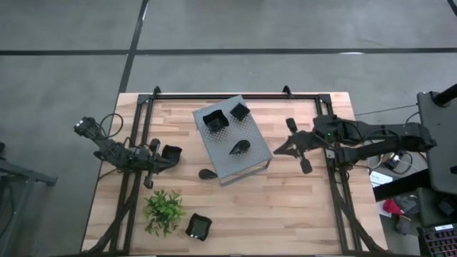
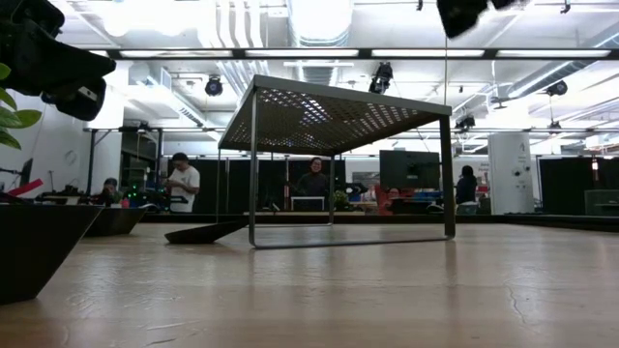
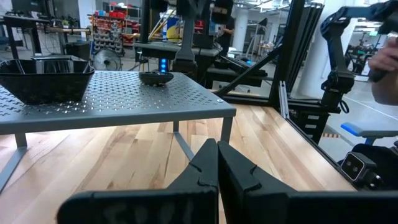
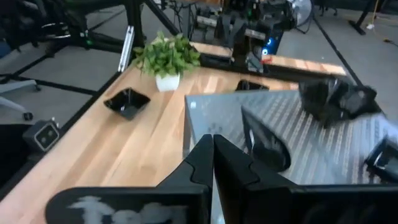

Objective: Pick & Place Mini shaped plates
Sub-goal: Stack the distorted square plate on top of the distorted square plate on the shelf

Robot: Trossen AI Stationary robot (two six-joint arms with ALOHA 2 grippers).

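Note:
Small glossy black plates are scattered about. Two square ones [image 1: 213, 120] [image 1: 239, 111] and a leaf-shaped one [image 1: 239, 148] rest on the grey perforated box [image 1: 250, 160]. On the wooden table lie another leaf plate [image 1: 208, 173], a square plate [image 1: 171, 153] and a square plate [image 1: 198, 226] by the plant. My left gripper [image 3: 217, 163] is shut and empty, raised over the table's left, just beside the square plate [image 1: 171, 153]. My right gripper [image 4: 213, 149] is shut and empty, raised off the box's right side, pointing toward the leaf plate [image 4: 264, 146].
A green plant in a white pot [image 1: 164, 210] stands near the front left. Black frame rails [image 1: 335, 185] run along the table's left and right sides. The wood to the right of the box and along the front edge is bare. People stand in the room beyond [image 2: 184, 184].

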